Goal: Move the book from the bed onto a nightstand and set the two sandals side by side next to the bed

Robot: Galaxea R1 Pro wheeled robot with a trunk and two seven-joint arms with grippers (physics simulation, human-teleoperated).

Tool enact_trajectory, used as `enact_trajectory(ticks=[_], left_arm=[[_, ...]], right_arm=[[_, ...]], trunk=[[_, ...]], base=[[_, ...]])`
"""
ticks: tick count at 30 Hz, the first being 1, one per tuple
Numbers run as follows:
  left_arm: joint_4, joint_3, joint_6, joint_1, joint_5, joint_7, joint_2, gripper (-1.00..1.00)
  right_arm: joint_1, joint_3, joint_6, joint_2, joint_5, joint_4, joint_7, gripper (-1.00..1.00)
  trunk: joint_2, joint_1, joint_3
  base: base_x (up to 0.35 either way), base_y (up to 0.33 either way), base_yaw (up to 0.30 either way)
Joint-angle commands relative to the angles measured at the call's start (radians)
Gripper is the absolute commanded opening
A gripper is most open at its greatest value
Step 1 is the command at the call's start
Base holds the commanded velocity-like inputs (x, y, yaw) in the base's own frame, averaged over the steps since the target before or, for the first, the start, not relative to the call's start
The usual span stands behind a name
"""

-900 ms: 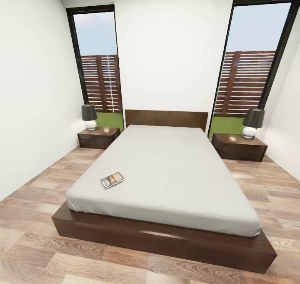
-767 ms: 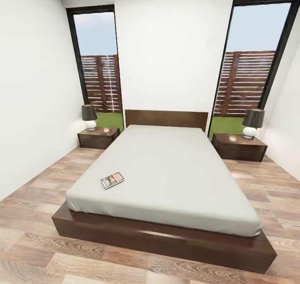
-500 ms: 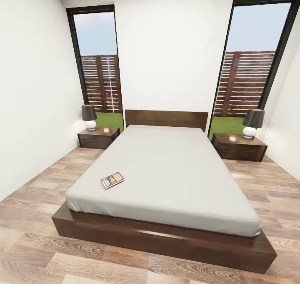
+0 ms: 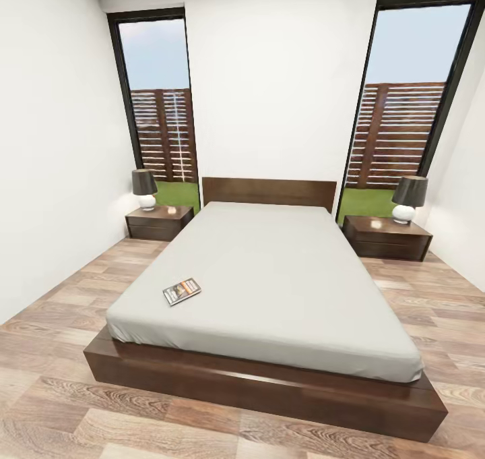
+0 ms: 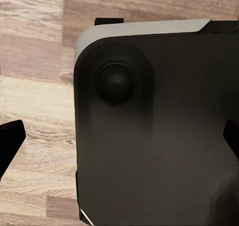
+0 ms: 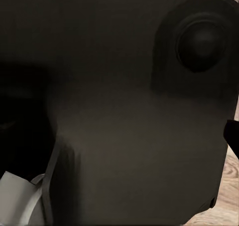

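- The bed point(image 4: 269, 277) stands lengthwise in the head view, its headboard point(image 4: 269, 192) against the far white wall between two tall black-framed windows point(image 4: 156, 95).
- The book point(image 4: 182, 290) lies flat on the pale-grey mattress, cover up, near the foot-end corner on the robot's left side.
- Its long axis runs slantwise across the mattress: one short end points toward the left side edge, the other toward the middle of the bed and slightly toward the headboard.
- A nightstand point(image 4: 159, 222) sits at each side of the headboard, the second nightstand point(image 4: 386, 236) on the right; each carries a lamp point(image 4: 144, 188) with a dark shade.
- The left gripper point(image 5: 119, 141) looks down at the wood-plank floor point(image 5: 35, 86), with a dark rounded part of the robot's body just beyond its fingertips point(image 5: 10, 139); the two tips show at opposite edges of the picture, well apart.
- The right gripper's view is crowded by the same kind of dark body panel point(image 6: 124, 101); one dark tip may show at the edge, but I cannot tell whether its fingers are apart or together.
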Motion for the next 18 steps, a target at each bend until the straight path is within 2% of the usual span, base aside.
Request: enact_trajectory(ticks=[1,7,14,15,18], left_arm=[[-0.006,0.001,0.000,0.000,0.001,0.001,0.000,1.00],[-0.040,0.001,0.002,0.000,0.002,0.000,0.003,1.00],[-0.080,0.001,0.006,0.000,0.001,-0.001,0.005,1.00],[-0.364,0.001,0.007,0.000,0.001,-0.001,0.005,1.00],[-0.445,0.000,0.018,-0.001,0.000,0.001,0.003,1.00]], right_arm=[[-0.001,0.000,-0.012,-0.001,0.001,0.001,0.007,1.00],[-0.001,-0.009,-0.045,-0.021,-0.024,-0.023,0.041,1.00],[-0.001,-0.015,-0.084,-0.060,-0.063,-0.063,0.048,1.00],[-0.001,-0.015,-0.209,-0.093,-0.105,-0.214,0.048,1.00],[-0.001,-0.015,-0.165,-0.115,-0.161,-0.290,0.048,1.00]], trunk=[[0.000,0.000,-0.001],[0.000,0.000,-0.001],[0.000,0.000,-0.001],[0.000,0.000,-0.001],[0.000,0.000,-0.001]], base=[[0.000,0.000,0.000],[0.000,0.000,0.000],[0.000,0.000,0.000],[0.000,0.000,0.000],[0.000,0.000,0.000]])
